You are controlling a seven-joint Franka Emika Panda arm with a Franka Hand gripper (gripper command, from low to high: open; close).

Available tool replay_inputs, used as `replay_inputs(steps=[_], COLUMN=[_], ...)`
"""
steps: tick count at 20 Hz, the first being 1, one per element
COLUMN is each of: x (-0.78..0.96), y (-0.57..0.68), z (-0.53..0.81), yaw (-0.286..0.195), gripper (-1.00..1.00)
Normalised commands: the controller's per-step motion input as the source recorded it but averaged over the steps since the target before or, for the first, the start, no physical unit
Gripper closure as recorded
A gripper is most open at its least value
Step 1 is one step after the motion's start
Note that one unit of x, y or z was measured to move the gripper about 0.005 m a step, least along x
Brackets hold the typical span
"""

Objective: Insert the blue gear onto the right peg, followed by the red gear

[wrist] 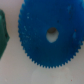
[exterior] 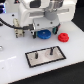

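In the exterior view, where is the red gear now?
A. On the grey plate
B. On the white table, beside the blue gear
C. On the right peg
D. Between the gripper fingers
B: the red gear lies on the white table, beside the blue gear, away from the right peg.

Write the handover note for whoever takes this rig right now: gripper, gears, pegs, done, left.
Gripper: low over the blue gear; whether it is open or shut cannot be told.
Blue gear: on the white table, fills the wrist view.
Red gear: on the table, to the exterior view's right of the blue one.
Right peg: bare, in the grey plate.
Done: nothing inserted.
Left: blue gear onto the right peg, then red.
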Motion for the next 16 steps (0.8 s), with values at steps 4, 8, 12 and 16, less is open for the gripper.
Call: replay_inputs(steps=[4,8,12,16], x=[-0.31,-0.23,-0.15,-0.03], y=[0.01,-0.01,-0.02,0.0], z=[-0.21,-0.1,-0.01,0.13], yaw=[0.0,0.0,0.0,0.0], gripper=[1.0,1.0,1.0,1.0])
